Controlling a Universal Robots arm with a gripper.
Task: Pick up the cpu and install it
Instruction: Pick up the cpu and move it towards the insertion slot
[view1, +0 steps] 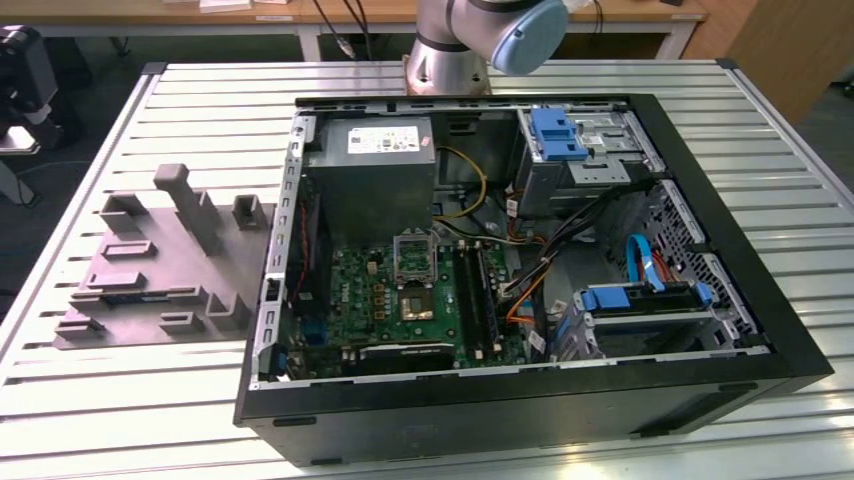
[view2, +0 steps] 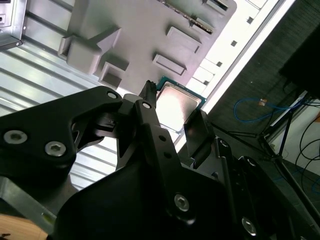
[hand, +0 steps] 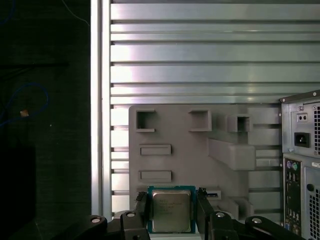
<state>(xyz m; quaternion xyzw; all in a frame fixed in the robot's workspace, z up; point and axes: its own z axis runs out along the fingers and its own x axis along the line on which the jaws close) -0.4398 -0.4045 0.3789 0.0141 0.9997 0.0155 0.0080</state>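
In both wrist views the cpu (hand: 171, 210) (view2: 177, 104), a thin square chip with a pale metal top and green edge, sits between my two dark fingers (hand: 141, 204). My gripper (hand: 171, 206) (view2: 172, 112) is shut on the cpu's opposite edges, holding it flat and well above the grey tray (hand: 190, 145). In the exterior view, the motherboard socket (view1: 415, 300) lies inside the open computer case (view1: 534, 400), with its metal frame (view1: 411, 248) flipped up behind it.
The grey tray (view1: 147, 270) with upright blocks lies on the slatted table (view1: 120, 400) at the exterior view's left of the case. A grey power-supply box (view1: 380, 165), cables and blue drive brackets (view1: 641, 298) crowd the case. The arm's base (view1: 461, 45) stands behind it.
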